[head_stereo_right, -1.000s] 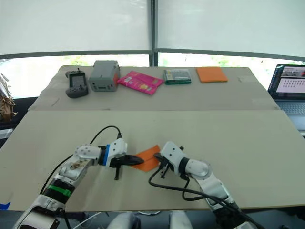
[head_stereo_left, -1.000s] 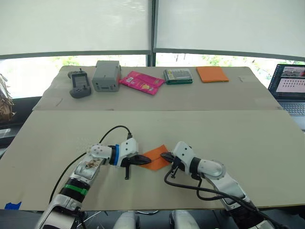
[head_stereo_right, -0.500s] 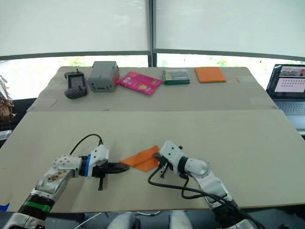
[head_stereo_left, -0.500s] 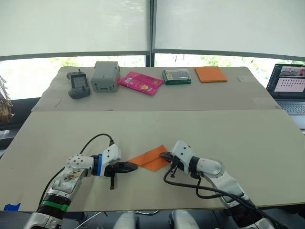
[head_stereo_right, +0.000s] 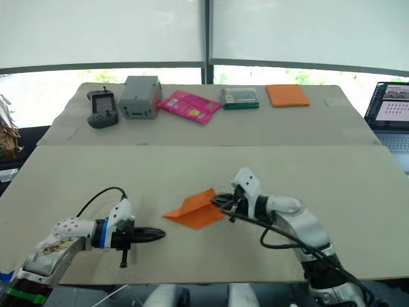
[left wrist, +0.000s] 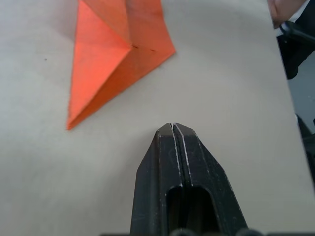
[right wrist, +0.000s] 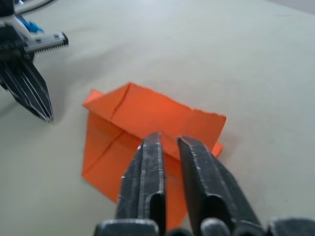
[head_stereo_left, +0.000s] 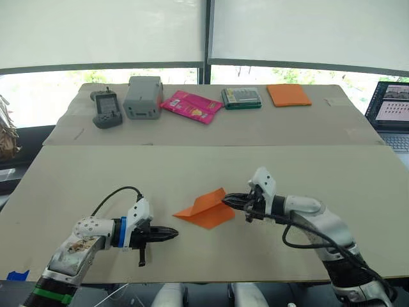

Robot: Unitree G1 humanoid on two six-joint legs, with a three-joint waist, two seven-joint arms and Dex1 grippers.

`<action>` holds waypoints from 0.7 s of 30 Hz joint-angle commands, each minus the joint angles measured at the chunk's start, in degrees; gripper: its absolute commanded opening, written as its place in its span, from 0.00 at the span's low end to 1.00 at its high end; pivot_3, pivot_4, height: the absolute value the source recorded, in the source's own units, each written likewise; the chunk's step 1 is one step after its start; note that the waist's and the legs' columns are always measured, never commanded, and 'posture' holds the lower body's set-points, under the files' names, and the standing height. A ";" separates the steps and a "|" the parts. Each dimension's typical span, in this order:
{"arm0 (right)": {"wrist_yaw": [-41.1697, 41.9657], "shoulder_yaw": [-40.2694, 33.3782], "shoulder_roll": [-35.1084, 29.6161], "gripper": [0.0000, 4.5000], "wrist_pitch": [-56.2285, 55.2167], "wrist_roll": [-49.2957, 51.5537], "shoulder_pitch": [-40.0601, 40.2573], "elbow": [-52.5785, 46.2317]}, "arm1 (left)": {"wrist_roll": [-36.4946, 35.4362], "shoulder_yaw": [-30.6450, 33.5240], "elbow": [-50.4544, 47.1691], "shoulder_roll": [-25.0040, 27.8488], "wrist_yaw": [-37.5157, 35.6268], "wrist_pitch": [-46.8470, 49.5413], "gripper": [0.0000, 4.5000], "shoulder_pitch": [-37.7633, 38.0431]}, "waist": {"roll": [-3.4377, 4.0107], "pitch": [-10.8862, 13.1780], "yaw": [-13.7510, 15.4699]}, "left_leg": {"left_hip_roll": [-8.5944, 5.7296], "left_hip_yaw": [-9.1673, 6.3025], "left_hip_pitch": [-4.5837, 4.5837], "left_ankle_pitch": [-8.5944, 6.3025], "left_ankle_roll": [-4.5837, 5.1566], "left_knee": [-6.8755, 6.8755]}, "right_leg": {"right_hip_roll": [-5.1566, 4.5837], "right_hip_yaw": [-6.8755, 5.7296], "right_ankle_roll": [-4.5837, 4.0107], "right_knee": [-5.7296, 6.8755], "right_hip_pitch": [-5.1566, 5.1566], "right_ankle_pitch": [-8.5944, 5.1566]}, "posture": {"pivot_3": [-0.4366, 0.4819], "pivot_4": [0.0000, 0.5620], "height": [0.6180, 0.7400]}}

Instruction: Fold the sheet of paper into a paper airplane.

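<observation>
The creased, bright orange sheet of paper, already a pointed wedge with a raised flap, lies on the beige bench between the two grippers. The right gripper sits at the paper's three o'clock edge, its jaws slightly apart and astride the raised flap's rear edge without clearly pinching it. The left gripper rests at about eight o'clock, apart from the paper, its jaws pressed together.

For the next crease, I'd judge the right jaws should grip the flap fully before lifting, while the left's closed tip pins the nose at nine o'clock. Fold slowly along the existing crease; thin paper slides easily when unpinned.
</observation>
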 commanded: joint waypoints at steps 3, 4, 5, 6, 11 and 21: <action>3.53 -1.97 -1.33 0.67 6.92 3.73 -8.30 8.42 | -3.23 3.85 -4.77 -0.11 3.64 2.76 0.00 1.67 | 0.00 0.09 0.32 | 0.00 0.00 -0.16 0.00 0.00 0.04 | 0.02 -0.02 -0.03 0.05 -0.21 0.03 | 0.48 0.27 1.00; 3.24 -1.82 -0.72 0.75 7.58 3.45 -10.22 11.19 | -3.21 3.88 -5.15 -0.13 4.08 2.77 0.00 2.16 | 0.00 0.09 0.45 | 0.01 -0.02 -0.31 0.00 0.00 0.04 | 0.04 -0.06 -0.04 0.08 -0.36 0.02 | 0.48 0.27 1.00; 2.97 -1.72 -0.27 0.82 7.92 3.15 -11.63 13.28 | -3.19 3.86 -5.41 -0.17 4.43 2.80 0.00 2.46 | 0.00 0.10 0.34 | 0.00 -0.04 -0.46 0.01 -0.02 0.04 | 0.06 -0.09 -0.04 0.10 -0.51 0.02 | 0.48 0.27 1.00; 3.95 -0.75 0.32 0.89 8.75 2.71 -13.75 17.32 | -3.22 4.06 -5.85 -0.57 5.25 2.81 0.00 3.05 | 0.01 0.11 0.31 | 0.00 -0.01 -0.56 0.02 -0.04 0.04 | 0.06 -0.06 -0.04 0.12 -0.62 0.03 | 0.48 0.27 1.00; 6.85 3.42 1.31 0.99 9.65 0.42 -17.25 26.65 | -3.26 4.74 -7.20 -1.50 7.58 2.77 0.00 4.93 | 0.03 0.15 0.13 | -0.07 0.10 -0.63 0.02 -0.03 0.05 | -0.10 -0.03 0.00 0.02 -0.64 0.06 | 0.48 0.27 1.00; 8.96 9.18 2.13 0.99 6.73 -2.83 -13.32 21.50 | -2.15 4.10 -6.82 -1.41 9.08 1.07 0.00 6.90 | 0.03 0.14 0.03 | -0.02 0.07 -0.49 0.02 -0.05 0.06 | -0.03 -0.04 -0.03 0.12 -0.58 0.08 | 0.48 0.27 1.00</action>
